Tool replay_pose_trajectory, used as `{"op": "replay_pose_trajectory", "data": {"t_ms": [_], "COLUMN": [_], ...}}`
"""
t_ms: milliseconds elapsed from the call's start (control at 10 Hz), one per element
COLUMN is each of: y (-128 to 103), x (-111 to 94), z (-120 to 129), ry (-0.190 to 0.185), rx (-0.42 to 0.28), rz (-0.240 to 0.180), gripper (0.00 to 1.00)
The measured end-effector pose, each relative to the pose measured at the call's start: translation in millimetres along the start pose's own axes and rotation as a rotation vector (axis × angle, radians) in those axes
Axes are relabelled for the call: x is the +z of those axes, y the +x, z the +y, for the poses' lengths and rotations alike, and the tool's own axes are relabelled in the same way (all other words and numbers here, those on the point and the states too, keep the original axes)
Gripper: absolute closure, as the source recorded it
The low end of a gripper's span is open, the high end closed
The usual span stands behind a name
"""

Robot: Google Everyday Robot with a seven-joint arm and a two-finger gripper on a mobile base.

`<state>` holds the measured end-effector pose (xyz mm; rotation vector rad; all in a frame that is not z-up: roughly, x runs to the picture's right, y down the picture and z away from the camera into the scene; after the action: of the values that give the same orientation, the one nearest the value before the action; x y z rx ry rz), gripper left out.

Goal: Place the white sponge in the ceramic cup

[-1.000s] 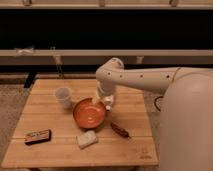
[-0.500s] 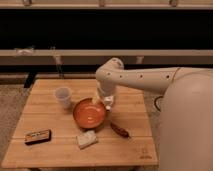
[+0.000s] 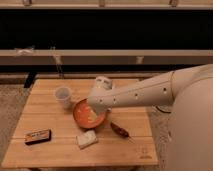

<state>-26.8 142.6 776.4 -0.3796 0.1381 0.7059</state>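
The white sponge (image 3: 86, 139) lies on the wooden table (image 3: 60, 155), just in front of the orange bowl (image 3: 80, 118). The ceramic cup (image 3: 63, 96) stands upright, left of and behind the bowl. My gripper (image 3: 93, 113) hangs low over the bowl at the end of the pale arm (image 3: 145, 92) that reaches in from the right. It is behind the sponge and to the right of the cup, touching neither.
A dark flat box (image 3: 38, 136) lies at the front left of the table. A brown stick-like object (image 3: 120, 130) lies right of the sponge. A white upright shape (image 3: 102, 82) shows behind the arm. A dark shelf wall runs behind the table.
The arm has moved toward the front of the table and shifted slightly left, bringing my gripper further over the orange bowl. The sponge, the cup and the box have not moved.
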Motion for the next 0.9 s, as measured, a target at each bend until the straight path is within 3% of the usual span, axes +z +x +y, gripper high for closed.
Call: {"op": "replay_pose_trajectory", "data": {"t_ms": [300, 600, 700, 800, 900], "y": [64, 107, 110, 110, 109], "x": [-5, 5, 7, 10, 13], "z": [57, 101, 107, 113, 112], "ry": [0.043, 0.029, 0.008, -0.073, -0.124], "rx": [-0.195, -0.348, -0.373, -0.408, -0.415], "rz": [0.016, 0.054, 0.058, 0.068, 0.075], "gripper": [0.2, 0.2, 0.2, 0.2, 0.2]}}
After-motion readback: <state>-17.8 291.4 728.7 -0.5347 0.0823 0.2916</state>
